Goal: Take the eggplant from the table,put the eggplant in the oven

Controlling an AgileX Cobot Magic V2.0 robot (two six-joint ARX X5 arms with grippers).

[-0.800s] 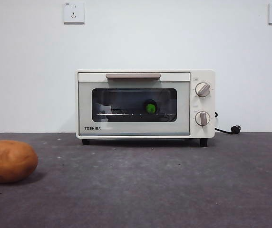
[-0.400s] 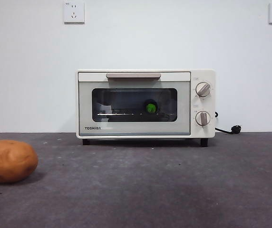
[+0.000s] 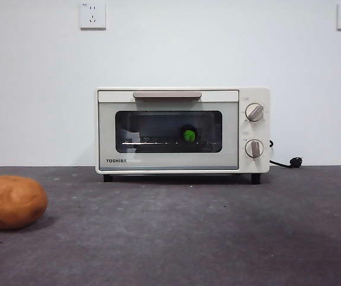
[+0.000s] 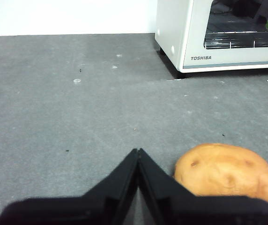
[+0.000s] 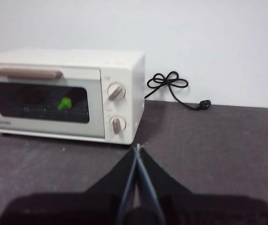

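Eggplant: you are looking at the eggplant (image 3: 188, 135) already inside the oven (image 3: 182, 131); only its green stem cap and a dark rim around it are showing through the glass window, sitting on the wire rack right of the window's middle.

Oven: the door is closed, its beige bar handle (image 3: 167, 95) flush along the top, and the appliance is standing on its black feet at the back of the table (image 3: 218, 238).

Step in hand: judging by this, the placing is done and you are finishing; do it well by keeping both arms back from the door and by not nudging the oven, so the eggplant is not rolling on the rack.

Left gripper: your left gripper (image 4: 137, 152) is hovering low over the table, jaws pressed together and gripping nothing, with the potato (image 4: 225, 171) lying just beside it and well in front of the oven.

Right gripper: your right gripper (image 5: 137, 148) is pointing toward the oven's knob side, jaws also closed to a thin seam and empty, staying apart from the oven.

Front view: neither arm is showing there, so both are clear of the door.

Cord: the black power cord (image 5: 174, 84) is lying to the right of the oven, away from both arms.
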